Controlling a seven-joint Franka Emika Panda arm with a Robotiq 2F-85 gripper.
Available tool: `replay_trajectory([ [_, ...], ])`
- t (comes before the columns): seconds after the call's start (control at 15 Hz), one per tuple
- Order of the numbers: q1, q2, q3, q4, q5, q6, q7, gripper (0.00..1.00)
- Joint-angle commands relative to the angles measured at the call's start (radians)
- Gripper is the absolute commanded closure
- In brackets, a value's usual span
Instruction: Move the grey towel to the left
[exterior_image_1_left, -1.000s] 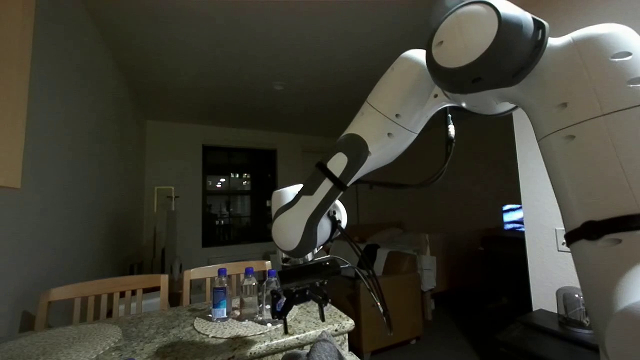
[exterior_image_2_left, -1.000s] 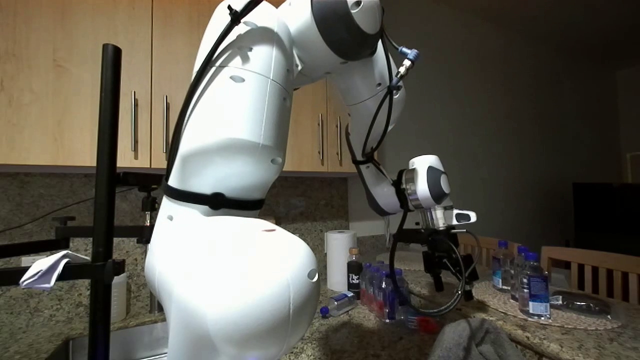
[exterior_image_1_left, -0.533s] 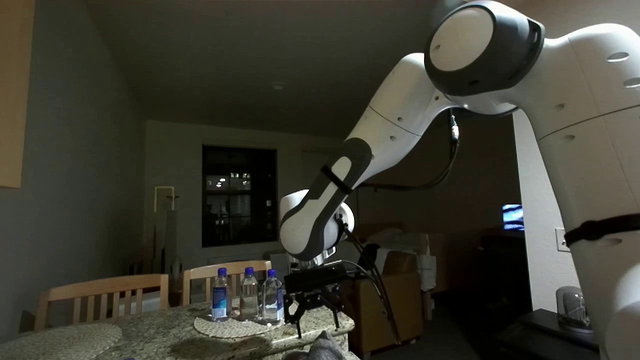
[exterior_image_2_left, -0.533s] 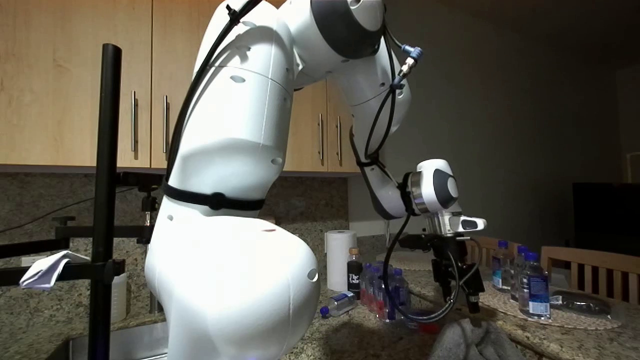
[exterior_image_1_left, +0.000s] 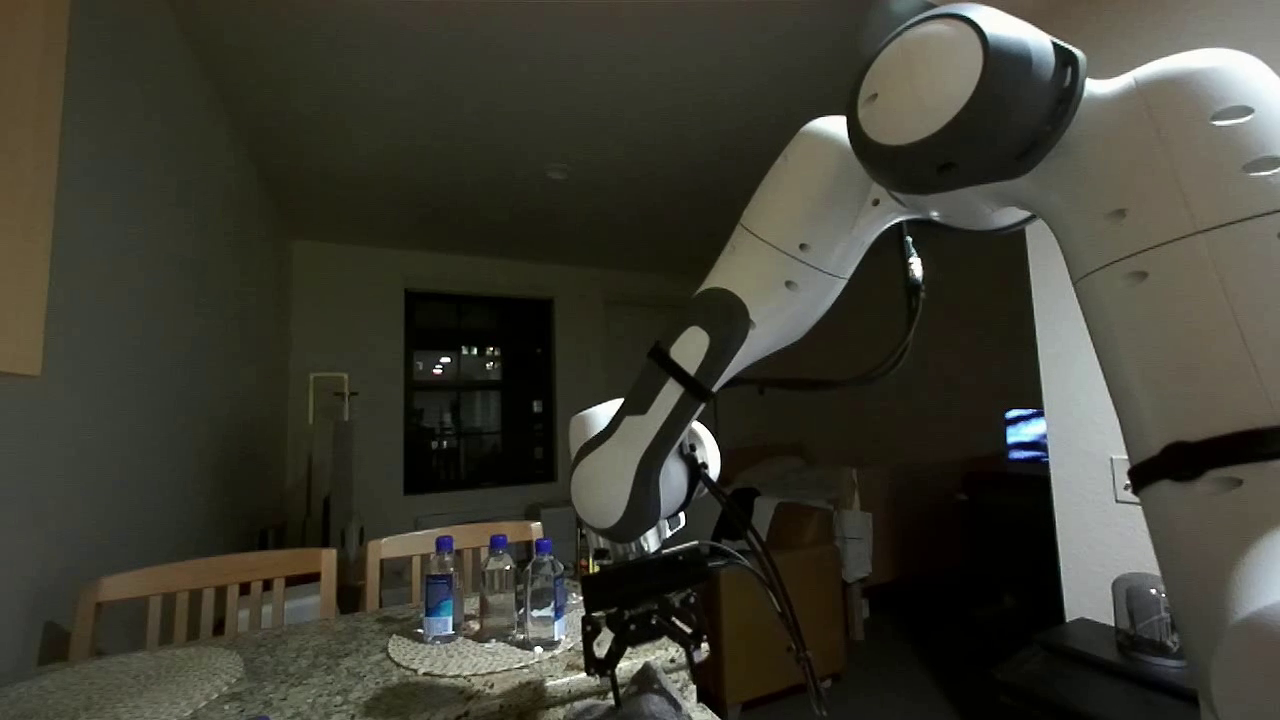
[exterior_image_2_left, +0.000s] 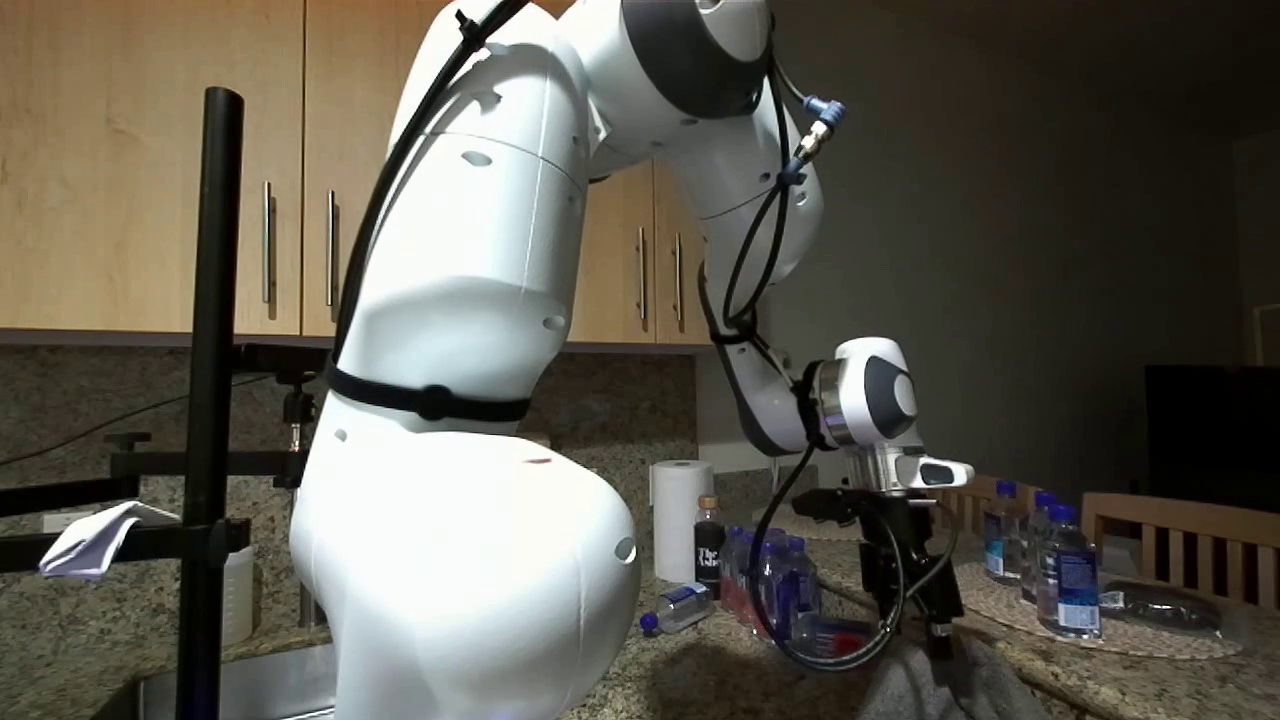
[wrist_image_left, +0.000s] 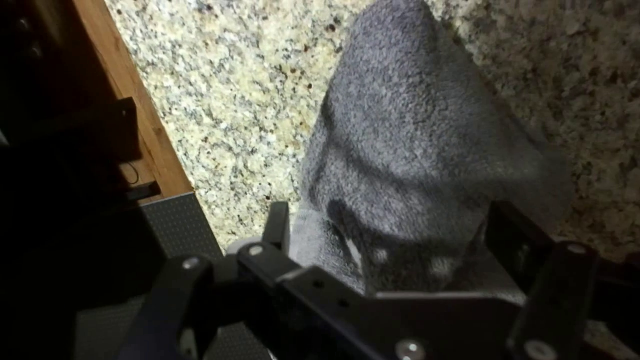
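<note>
The grey towel (wrist_image_left: 395, 110) lies bunched on the speckled stone counter, filling the middle of the wrist view. It also shows at the bottom edge of both exterior views (exterior_image_1_left: 648, 697) (exterior_image_2_left: 905, 685), where its lower part is cut off. My gripper (wrist_image_left: 389, 215) is open, its two fingers wide apart, with the folds of the towel between and below them. In both exterior views the gripper (exterior_image_1_left: 655, 678) (exterior_image_2_left: 915, 640) points down with its fingertips at the top of the towel. I cannot tell if the fingers touch the cloth.
Water bottles (exterior_image_1_left: 440, 600) stand on a woven placemat (exterior_image_1_left: 450, 657) near the chairs. In an exterior view several more bottles (exterior_image_2_left: 770, 585), one lying bottle (exterior_image_2_left: 680, 607) and a paper roll (exterior_image_2_left: 683, 520) are on the counter (exterior_image_2_left: 700, 680). A wooden edge (wrist_image_left: 150, 135) borders the counter.
The arm has come down and shifted slightly right in one exterior view, bringing the open gripper from above and beside the towel to its top. The towel looks largely unmoved.
</note>
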Motion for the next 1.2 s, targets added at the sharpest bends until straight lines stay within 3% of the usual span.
replay_trajectory([
  [0.0,0.003,0.002,0.0,-0.027,0.028,0.0,0.006,0.0],
  [0.07,0.003,0.007,0.001,-0.032,0.028,0.01,0.0,0.0],
  [0.13,0.004,0.01,0.0,-0.037,0.024,0.018,0.001,0.08],
  [0.2,0.005,0.013,0.0,-0.038,0.018,0.026,0.001,0.26],
  [0.87,0.01,0.052,-0.004,-0.027,0.019,0.097,-0.016,0.91],
  [1.13,0.013,0.058,-0.002,-0.023,0.026,0.119,-0.029,0.96],
])
